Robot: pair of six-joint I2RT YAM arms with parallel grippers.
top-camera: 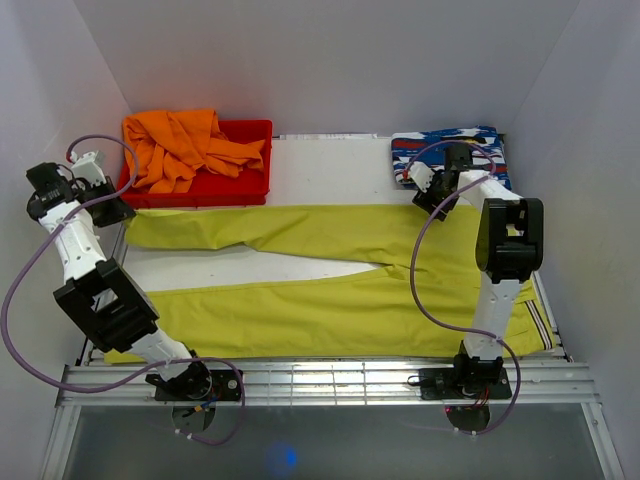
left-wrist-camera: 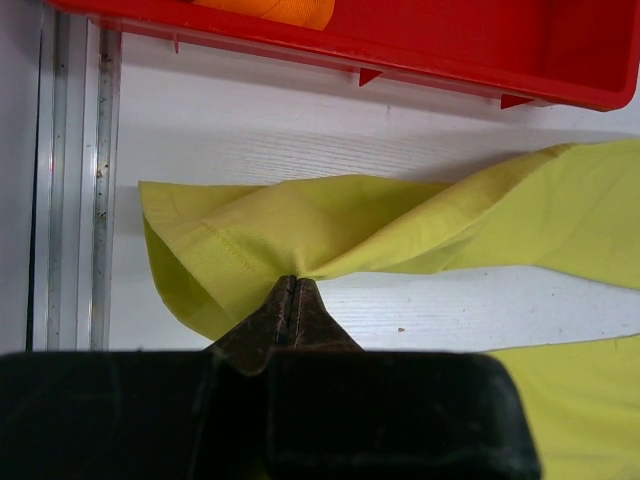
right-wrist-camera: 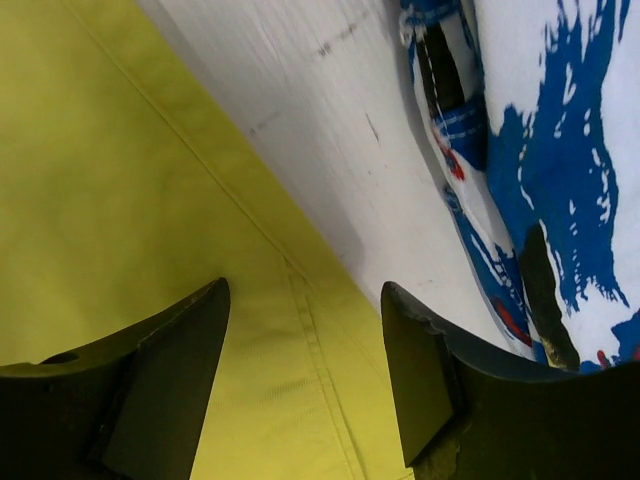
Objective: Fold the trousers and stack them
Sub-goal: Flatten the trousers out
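The yellow-green trousers (top-camera: 330, 270) lie spread across the table, legs pointing left, striped waistband (top-camera: 541, 322) at the right front. My left gripper (top-camera: 108, 208) is shut on the hem of the far leg at the table's left edge; the left wrist view shows the cloth (left-wrist-camera: 300, 235) bunched and pinched at the closed fingertips (left-wrist-camera: 292, 283). My right gripper (top-camera: 436, 205) is open above the far edge of the trousers near the waist end. In the right wrist view its fingers (right-wrist-camera: 185, 360) straddle a seam of the yellow cloth (right-wrist-camera: 150, 220), holding nothing.
A red bin (top-camera: 240, 185) with an orange garment (top-camera: 185, 145) stands at the back left, just behind the left gripper. A folded blue, white and red patterned cloth (top-camera: 470, 145) lies at the back right, next to the right gripper (right-wrist-camera: 540, 150). Walls enclose three sides.
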